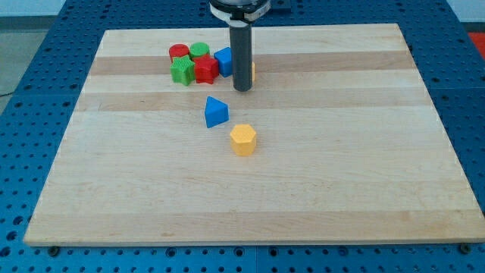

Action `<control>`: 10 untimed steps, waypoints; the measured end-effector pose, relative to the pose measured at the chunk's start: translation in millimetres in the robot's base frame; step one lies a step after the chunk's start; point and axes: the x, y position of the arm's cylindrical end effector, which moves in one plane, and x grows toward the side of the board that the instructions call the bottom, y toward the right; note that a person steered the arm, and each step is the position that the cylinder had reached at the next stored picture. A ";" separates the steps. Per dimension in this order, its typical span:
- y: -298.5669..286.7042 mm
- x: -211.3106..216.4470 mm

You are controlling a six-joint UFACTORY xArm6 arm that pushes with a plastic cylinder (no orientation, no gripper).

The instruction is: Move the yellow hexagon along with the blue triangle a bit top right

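Ideally my tip [242, 89], a bare rod grasping nothing, circles to the lower left of the yellow hexagon [243, 139], which sits mid-bench just beside the blue triangle [216, 112], then pushes gently top right.

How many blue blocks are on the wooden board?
2. The blue triangle sits near the board's middle, just up-left of the yellow hexagon. Another blue block is in the cluster at the top, just left of my tip. The rod may hide more.
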 end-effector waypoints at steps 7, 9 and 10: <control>68.9 32.4; 9.3 128.7; -46.5 123.1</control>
